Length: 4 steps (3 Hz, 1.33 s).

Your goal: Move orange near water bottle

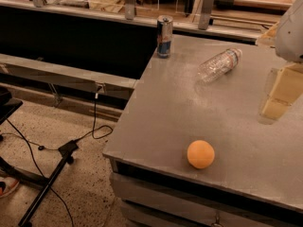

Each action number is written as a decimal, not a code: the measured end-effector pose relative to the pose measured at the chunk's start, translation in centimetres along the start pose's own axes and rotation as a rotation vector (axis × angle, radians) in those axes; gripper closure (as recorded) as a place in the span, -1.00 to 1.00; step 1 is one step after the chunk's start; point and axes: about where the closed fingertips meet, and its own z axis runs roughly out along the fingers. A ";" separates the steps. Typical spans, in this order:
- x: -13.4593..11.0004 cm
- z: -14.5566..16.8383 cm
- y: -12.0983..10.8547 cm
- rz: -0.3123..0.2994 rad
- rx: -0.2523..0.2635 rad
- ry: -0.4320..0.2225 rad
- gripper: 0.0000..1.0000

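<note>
The orange [200,154] is a small round fruit lying on the grey table [165,112] near its front edge. The water bottle [219,64] is clear and crinkled with a white cap; it lies on its side at the back of the table, cap pointing right. My gripper [280,98] hangs at the right edge of the view, above the table's right side. It is right of the bottle and up and to the right of the orange, touching neither. It holds nothing that I can see.
A blue-and-silver drink can [164,36] stands upright at the table's back left corner. Left of the table the floor drops away, with cables and a black stand [52,174]. A railing with posts [129,4] runs behind.
</note>
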 end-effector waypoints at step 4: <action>-3.9 3.6 8.7 0.087 -0.046 -0.084 -1.00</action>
